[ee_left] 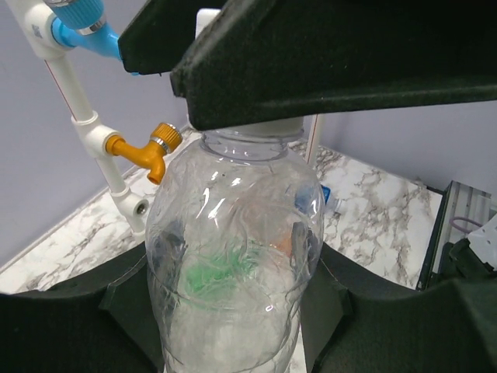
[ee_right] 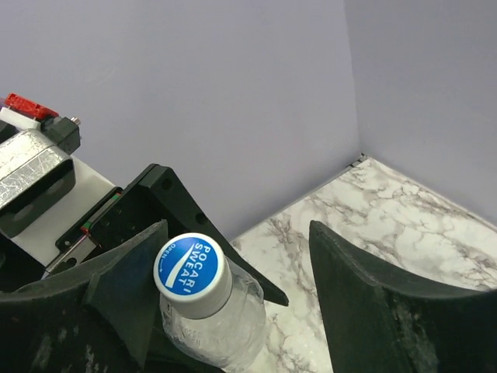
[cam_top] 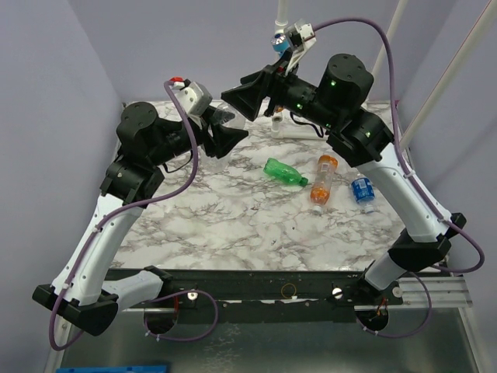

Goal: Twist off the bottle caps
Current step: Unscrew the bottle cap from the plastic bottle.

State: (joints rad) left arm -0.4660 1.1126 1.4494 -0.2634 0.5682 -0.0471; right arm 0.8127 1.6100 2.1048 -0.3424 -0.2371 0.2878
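Note:
My left gripper (ee_left: 233, 318) is shut on the clear bottle (ee_left: 233, 256) and holds it upright; in the top view this gripper (cam_top: 221, 136) is at the back left. The bottle's cap (ee_right: 190, 270) is whitish with a blue printed top. My right gripper (ee_right: 237, 233) is open around the cap: its left finger (ee_right: 128, 272) is against the cap and its right finger (ee_right: 373, 303) stands well apart. In the top view the right gripper (cam_top: 248, 97) is just above the left one. The green bottle (cam_top: 285, 172), orange bottle (cam_top: 324, 179) and blue-labelled bottle (cam_top: 363, 191) lie on the table's right half.
A white pipe frame (ee_left: 93, 124) with a blue fitting (ee_left: 85, 23) and an orange fitting (ee_left: 144, 148) stands at the back wall; the blue fitting also shows in the top view (cam_top: 279, 43). Purple walls close in the marble table (cam_top: 233, 225) at the back and sides.

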